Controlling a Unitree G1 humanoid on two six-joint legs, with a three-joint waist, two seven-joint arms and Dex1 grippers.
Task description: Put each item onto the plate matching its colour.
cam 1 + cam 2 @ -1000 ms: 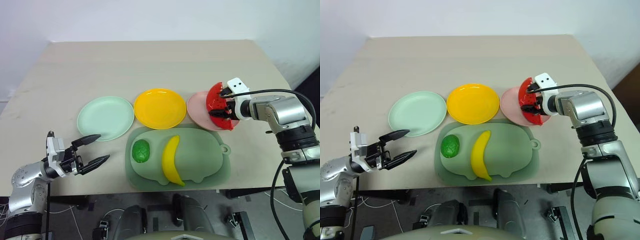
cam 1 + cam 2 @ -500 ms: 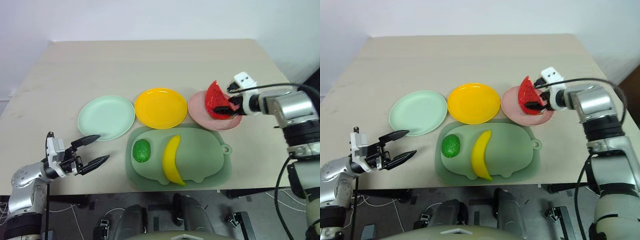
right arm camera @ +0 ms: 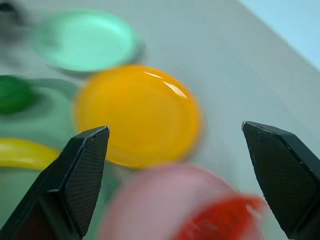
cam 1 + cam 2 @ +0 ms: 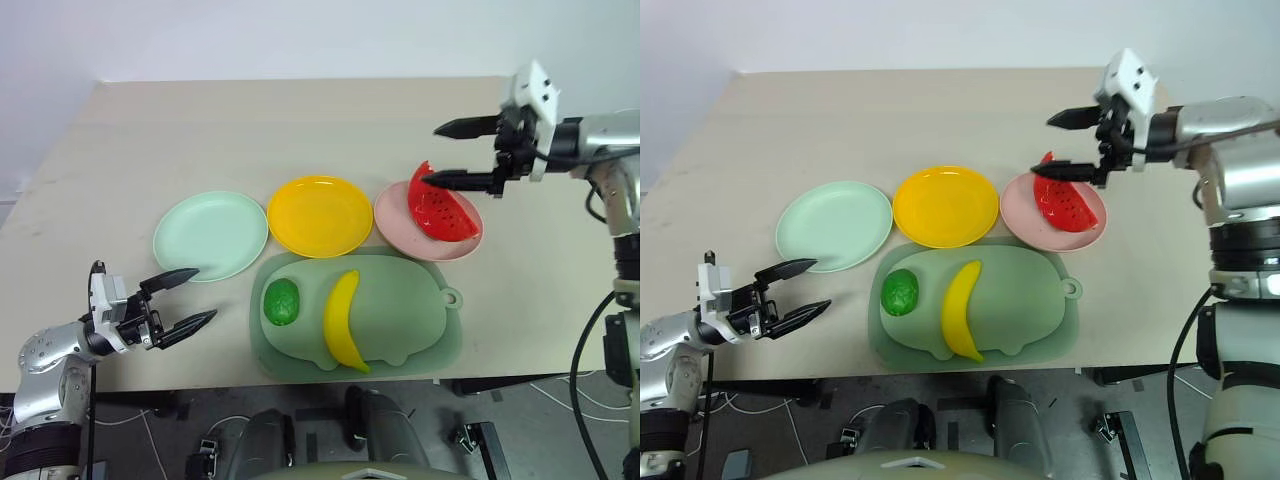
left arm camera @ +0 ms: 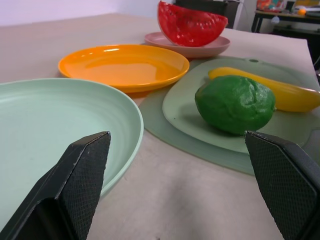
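- Watermelon slice (image 4: 442, 212) lies on the pink plate (image 4: 395, 214) at the right end of the plate row, free of any grip
- Right gripper (image 4: 447, 154) hangs above that plate with its black fingers spread wide and nothing between them
- Yellow plate (image 4: 319, 216) sits mid-row and the mint plate (image 4: 210, 234) left of it, both bare; the three stand close, rims nearly meeting
- Banana (image 4: 345, 322) and green fruit (image 4: 282, 301) rest apart on the dull-green mat (image 4: 400, 310), just near of the plates
- Left gripper (image 4: 195, 297) hovers at the near left table edge, fingers apart and empty, pointing toward the mint plate
- Left wrist view adds a low look: the fruit (image 5: 234, 104) is bumpy and the slice stands on its curved rind
- Far half of the table (image 4: 300, 125) is open, as is the right strip beside the pink plate
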